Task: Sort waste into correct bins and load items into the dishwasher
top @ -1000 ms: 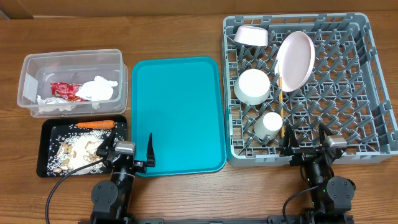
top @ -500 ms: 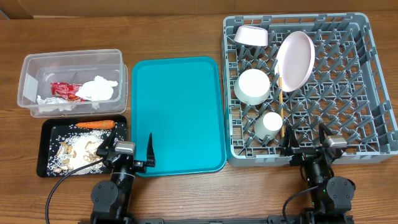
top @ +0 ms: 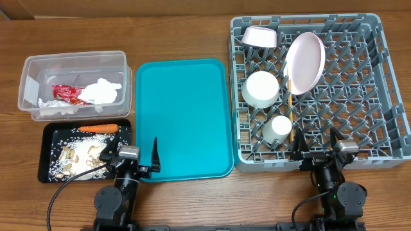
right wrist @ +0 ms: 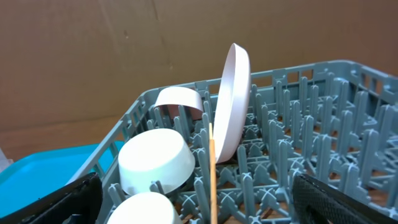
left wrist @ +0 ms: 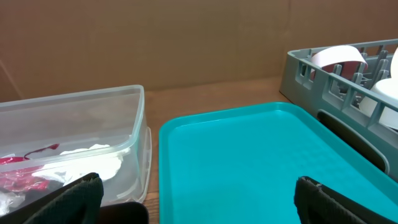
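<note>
Your waste looks sorted: the red wrapper (top: 64, 94) and the crumpled tissue (top: 101, 91) lie inside the clear tub (top: 29, 83) at the table's left edge. The carrot (top: 97, 128) and the food scraps with rice (top: 74, 157) lie in the black tray (top: 46, 154) just in front of it, toward the near-left corner. The dishes look loaded too, all in the dish rack (top: 379, 83) that fills the table's right side. There the plate (top: 305, 61) stands on edge among the pegs and one bowl (top: 260, 88) sits upside down beside it. A second bowl (top: 259, 36) leans at the rack's far-left corner, the cup (top: 280, 126) sits nearer you, and the chopsticks (top: 290, 102) run between bowl and plate. The teal tray (top: 186, 115) in the middle of the table carries nothing, so I judge nothing is left to move. Your left gripper (top: 131, 146) hangs over that tray's near edge with jaws spread wide, holding nothing. Your right gripper (top: 314, 140) is equally wide and empty at the rack's near edge.
</note>
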You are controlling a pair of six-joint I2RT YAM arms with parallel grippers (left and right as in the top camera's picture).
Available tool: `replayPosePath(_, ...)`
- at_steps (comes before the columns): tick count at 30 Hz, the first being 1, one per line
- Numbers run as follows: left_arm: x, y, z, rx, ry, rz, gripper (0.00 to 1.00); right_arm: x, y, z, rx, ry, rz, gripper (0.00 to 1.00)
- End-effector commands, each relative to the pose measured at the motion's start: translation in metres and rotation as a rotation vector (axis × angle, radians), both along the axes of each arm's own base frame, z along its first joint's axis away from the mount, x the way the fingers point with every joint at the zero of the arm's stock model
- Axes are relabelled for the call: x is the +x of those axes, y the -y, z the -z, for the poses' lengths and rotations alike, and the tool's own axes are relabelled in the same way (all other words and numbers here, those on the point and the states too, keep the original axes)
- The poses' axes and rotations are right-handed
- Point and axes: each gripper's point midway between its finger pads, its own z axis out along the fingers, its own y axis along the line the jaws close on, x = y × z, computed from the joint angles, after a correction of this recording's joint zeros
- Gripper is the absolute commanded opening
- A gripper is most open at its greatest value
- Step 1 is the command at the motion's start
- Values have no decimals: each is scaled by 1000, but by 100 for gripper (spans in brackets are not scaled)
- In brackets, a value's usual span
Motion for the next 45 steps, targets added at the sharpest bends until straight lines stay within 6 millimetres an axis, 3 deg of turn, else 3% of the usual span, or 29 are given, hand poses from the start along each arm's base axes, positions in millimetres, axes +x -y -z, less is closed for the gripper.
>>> replayPosePath(1, 0, 0, -1, 8, 9, -5, 100, 0, 3, 2, -130, 12, 14, 100)
replayPosePath(4, 0, 0, -1, 8, 9, -5, 100, 0, 3, 2, -194, 17, 13, 100)
replayPosePath(45, 0, 0, -1, 8, 9, -5, 100, 0, 3, 2, -193, 17, 13, 100)
